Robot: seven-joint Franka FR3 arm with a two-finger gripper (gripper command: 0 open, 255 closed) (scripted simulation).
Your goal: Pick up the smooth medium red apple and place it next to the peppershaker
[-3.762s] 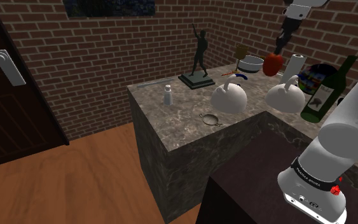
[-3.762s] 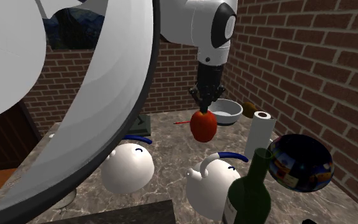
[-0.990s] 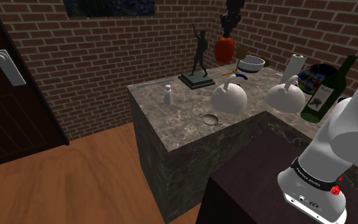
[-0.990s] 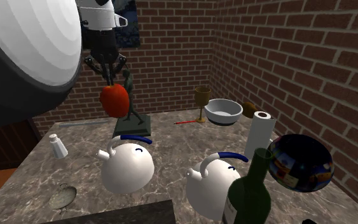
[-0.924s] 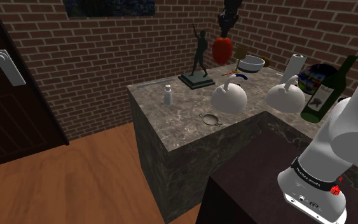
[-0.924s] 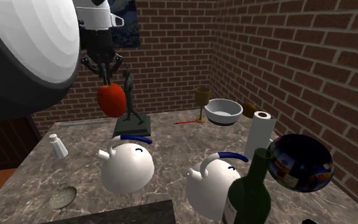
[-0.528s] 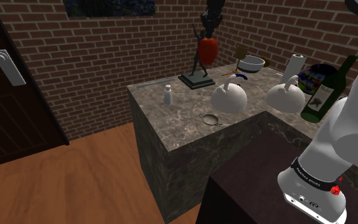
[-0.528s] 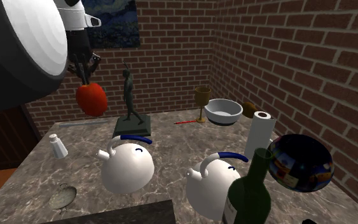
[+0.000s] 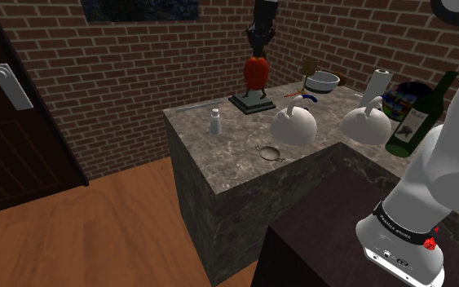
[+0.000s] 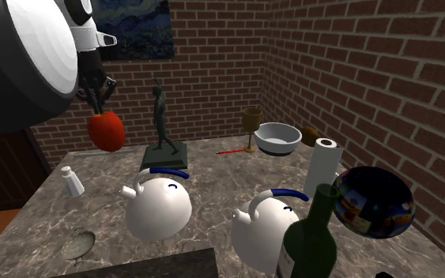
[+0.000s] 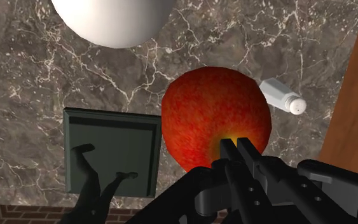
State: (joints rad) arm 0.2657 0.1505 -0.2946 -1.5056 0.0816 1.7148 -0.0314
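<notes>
Up over the grey marble countertop point(image 9: 219, 159) point(image 10: 213, 185) point(image 11: 31, 70), the all-black two-finger gripper point(image 9: 258, 54) point(image 10: 96, 104) point(image 11: 238, 150) has the smooth red apple point(image 9: 256, 72) point(image 10: 106, 130) point(image 11: 212, 114) pinched by its top.
Jaws are pulled in narrow and clamped on the apple's upper end by a yellowish patch, so the fruit hangs straight below the hand, well clear of the stone. Looking along the gripper, the apple sits between the dark figure statue point(image 9: 253, 99) point(image 10: 162, 118) point(image 11: 110, 149) on its square green base and the small white pepper shaker point(image 9: 215, 122) point(image 10: 72, 182) point(image 11: 283, 97), which stands upright near the counter's edge. Off to the side there's a round white teapot point(image 9: 294, 124) point(image 10: 159, 207) point(image 11: 110, 19) with a blue handle, apart from the shaker.
</notes>
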